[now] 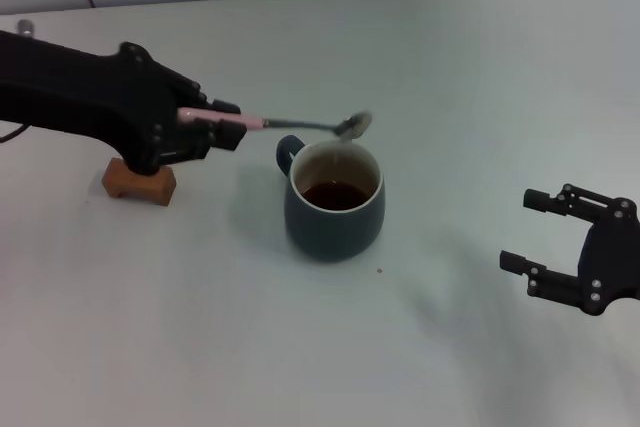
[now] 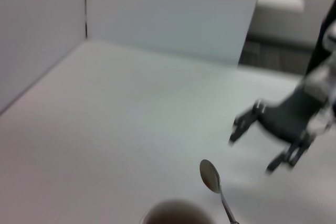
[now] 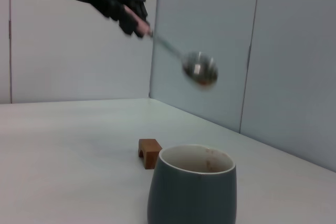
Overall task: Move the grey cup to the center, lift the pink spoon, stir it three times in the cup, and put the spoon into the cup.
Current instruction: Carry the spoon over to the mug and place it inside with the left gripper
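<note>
Spoon (image 1: 300, 125) held by its pink handle in the left tool (image 1: 215, 130), clamped on it, metal bowl raised just above the far rim of the cup (image 1: 334, 202), probably so it can dip or drop in; the rounded, glazed grey cup sits mid-table (image 1: 470, 67) with dark liquid inside; right tool (image 1: 548, 245) idles near right, fingers apart; a brown wooden block (image 1: 138, 181) lies left.

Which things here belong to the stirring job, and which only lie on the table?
Job: grey cup with dark liquid; pink spoon, held above the cup by the left gripper.
Lying about: brown block. The right gripper is open, off to the side.
</note>
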Controlling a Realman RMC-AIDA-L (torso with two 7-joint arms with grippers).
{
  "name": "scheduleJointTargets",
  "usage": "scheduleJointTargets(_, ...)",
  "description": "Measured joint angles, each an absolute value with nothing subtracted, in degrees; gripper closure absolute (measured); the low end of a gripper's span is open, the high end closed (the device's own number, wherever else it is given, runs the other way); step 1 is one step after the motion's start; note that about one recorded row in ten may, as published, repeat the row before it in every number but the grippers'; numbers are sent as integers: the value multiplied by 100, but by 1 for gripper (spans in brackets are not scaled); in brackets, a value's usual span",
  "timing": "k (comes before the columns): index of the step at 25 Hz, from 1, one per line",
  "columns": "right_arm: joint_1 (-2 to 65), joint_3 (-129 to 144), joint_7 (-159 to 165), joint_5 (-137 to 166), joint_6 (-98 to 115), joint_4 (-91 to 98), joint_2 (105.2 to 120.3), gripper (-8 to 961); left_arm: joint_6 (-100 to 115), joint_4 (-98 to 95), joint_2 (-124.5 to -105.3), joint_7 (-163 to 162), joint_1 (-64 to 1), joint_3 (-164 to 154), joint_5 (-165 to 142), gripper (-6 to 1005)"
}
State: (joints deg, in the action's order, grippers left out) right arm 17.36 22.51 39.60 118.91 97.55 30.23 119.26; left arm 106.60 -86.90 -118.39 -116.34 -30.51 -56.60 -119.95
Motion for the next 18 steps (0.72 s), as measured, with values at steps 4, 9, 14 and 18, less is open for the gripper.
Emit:
scheduleJointTargets(4, 1750, 2250, 3957, 11892, 9752, 3023, 11927, 208, 10556, -9019, -11854, -11889, -3310, -6335, -12782, 866)
scheduleJointTargets(9, 1777, 2250, 3946, 11892, 9735, 3021, 11935, 208, 10428, -9221, -11869, -12172, -3577, -7145, -13434, 865)
scheduleJointTargets(14, 1790, 2250, 3946, 11879, 9735, 3016, 11936, 209, 10361, -9312, -11900, -12364, -3831, -7761, -13919, 866)
scheduleJointTargets(18, 1792, 2250, 3946, 11857, 9735, 3014, 11936, 209, 10214, -9323, -11911, -12528, -4052, -8287, -14355, 866)
